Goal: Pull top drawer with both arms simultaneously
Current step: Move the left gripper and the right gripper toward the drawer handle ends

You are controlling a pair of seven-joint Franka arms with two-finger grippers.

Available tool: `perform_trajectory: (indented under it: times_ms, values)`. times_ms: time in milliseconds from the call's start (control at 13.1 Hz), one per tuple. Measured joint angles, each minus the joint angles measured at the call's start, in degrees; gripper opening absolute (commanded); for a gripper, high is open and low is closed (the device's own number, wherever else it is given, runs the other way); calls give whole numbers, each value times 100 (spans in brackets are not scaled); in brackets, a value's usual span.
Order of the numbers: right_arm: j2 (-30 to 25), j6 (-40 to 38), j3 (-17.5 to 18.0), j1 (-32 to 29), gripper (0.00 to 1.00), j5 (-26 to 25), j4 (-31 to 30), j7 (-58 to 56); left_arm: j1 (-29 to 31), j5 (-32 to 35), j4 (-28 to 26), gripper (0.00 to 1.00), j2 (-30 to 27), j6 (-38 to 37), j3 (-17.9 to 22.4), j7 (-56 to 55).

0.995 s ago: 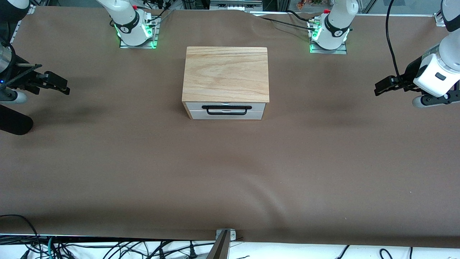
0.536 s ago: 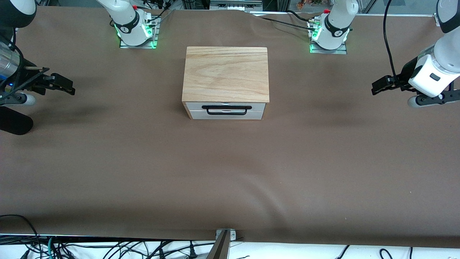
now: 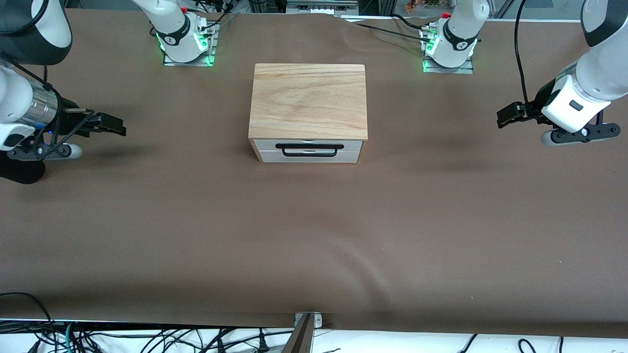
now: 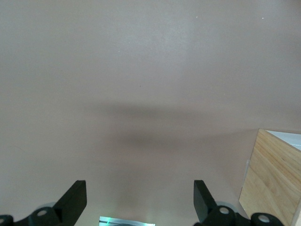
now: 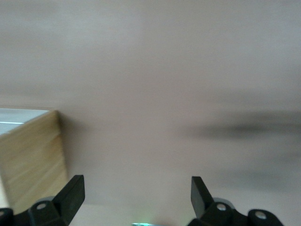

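The top drawer [image 3: 267, 145] is shut in the light-wood cabinet [image 3: 308, 100] at the table's middle; its white front faces the front camera and carries a long black bar handle [image 3: 309, 146]. My left gripper [image 3: 505, 119] hovers open and empty over the cloth toward the left arm's end, well apart from the cabinet. My right gripper [image 3: 117, 130] hovers open and empty toward the right arm's end, also well apart. The left wrist view shows its open gripper [image 4: 139, 197] and a cabinet corner [image 4: 273, 179]. The right wrist view shows its open gripper [image 5: 136, 195] and the cabinet [image 5: 30, 155].
A brown cloth [image 3: 314, 235] covers the table. The arm bases with green lights [image 3: 186, 46] [image 3: 447, 49] stand farther from the front camera than the cabinet. A lower drawer front [image 3: 267, 157] sits under the top one. Cables [image 3: 147, 338] and a metal bracket [image 3: 306, 321] lie along the near edge.
Both grippers have moved inward from the table's ends toward the cabinet. The drawer and cabinet have not moved.
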Motion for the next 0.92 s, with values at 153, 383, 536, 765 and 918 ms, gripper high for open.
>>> perform_trajectory:
  times_ms: [153, 383, 536, 765, 918]
  values:
    - [214, 25, -46, -44, 100, 684, 1, -19, 0, 0, -22, 100, 3, 4, -1, 0]
    - [603, 66, -83, -131, 100, 2026, 12, -106, 0, -18, -204, 100, 97, 403, -31, 0]
    - [901, 68, -52, -128, 100, 2786, 13, -263, -1, -260, -548, 100, 215, 1126, -40, 3]
    - [1465, 71, 143, -113, 100, 3879, -2, -919, -8, -913, -1209, 100, 454, 2505, -192, 17]
    - [1867, 74, 249, -87, 100, 4786, -86, -1640, -26, -1441, -1455, 100, 704, 3170, -504, 15]
